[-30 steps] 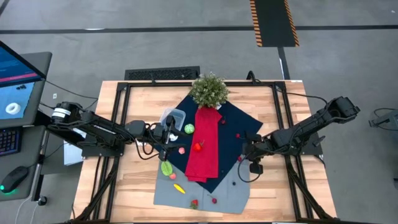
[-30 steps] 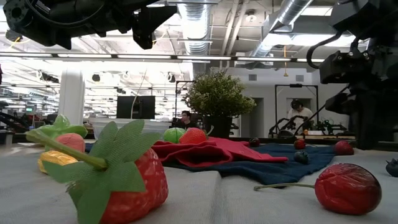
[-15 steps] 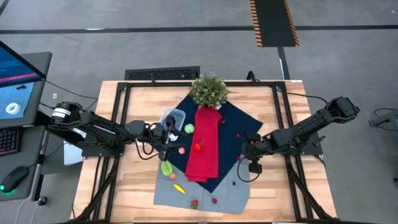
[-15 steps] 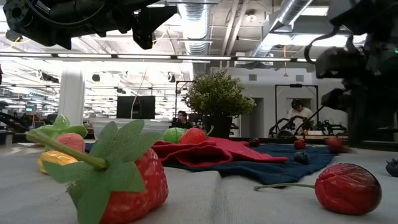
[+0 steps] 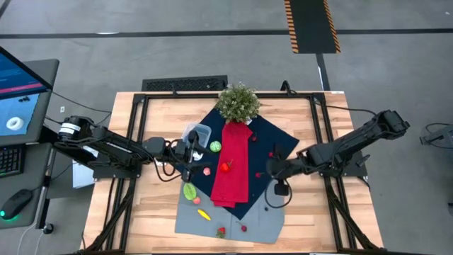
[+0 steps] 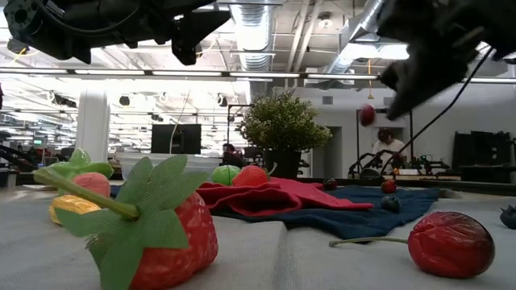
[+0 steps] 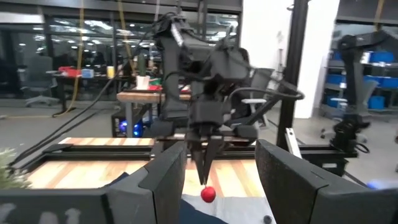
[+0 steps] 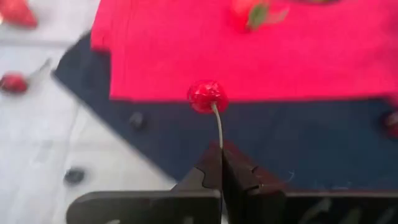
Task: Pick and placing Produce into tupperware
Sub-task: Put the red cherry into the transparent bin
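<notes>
My right gripper is shut on a red cherry and holds it in the air above the navy cloth, beside the red cloth strip. The cherry also shows in the low view and the left wrist view. My left gripper hovers open and empty just near of the clear tupperware. Other produce lies on the cloths: a green round piece, a strawberry, a pink piece, a green leafy piece and a yellow piece. My right gripper pinches the cherry's thin stem at its free end between the two shut fingertips. The fingers slant down from the table's right side. The cherry hangs below them on its stem, lifted clear of the cloth.
A bushy potted plant stands at the far end of the cloths. A grey cloth at the near edge carries a strawberry and a cherry. Small dark and red berries lie on the navy cloth. Bare wood lies to either side.
My right gripper has risen and gone a little toward the table's left, toward the red cloth. The cherry, which lay on the navy cloth a second ago, now hangs lifted clear by its stem. My left arm has kept still.
</notes>
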